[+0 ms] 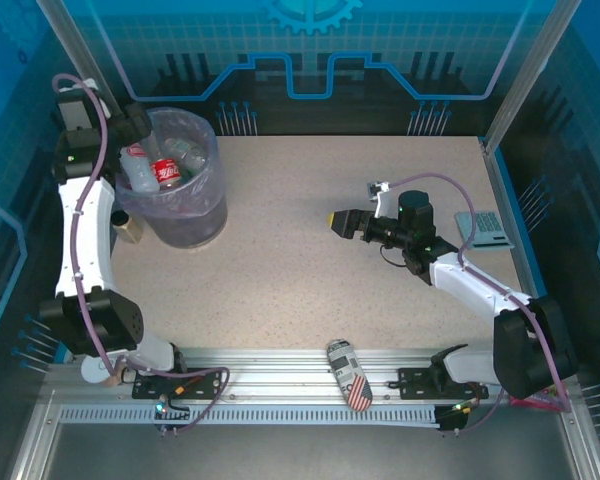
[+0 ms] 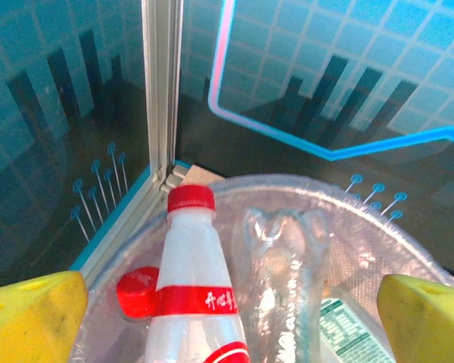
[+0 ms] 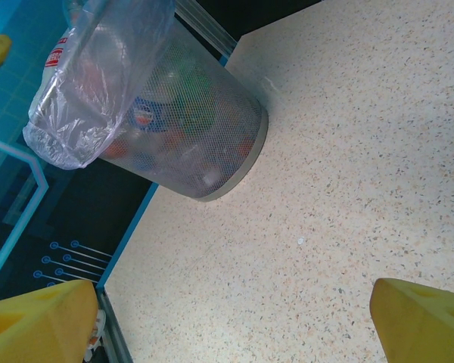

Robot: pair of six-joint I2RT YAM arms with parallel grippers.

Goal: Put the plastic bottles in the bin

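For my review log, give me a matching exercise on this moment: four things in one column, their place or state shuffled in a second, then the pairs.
1. bin
2. flag-patterned can
3. left gripper
4. right gripper

A. open above bare tabletop
B. stands upright at the far left
C. lies on the metal rail at the near edge
D. open over a red-capped bottle

Pairs: 1-B, 2-C, 3-D, 4-A
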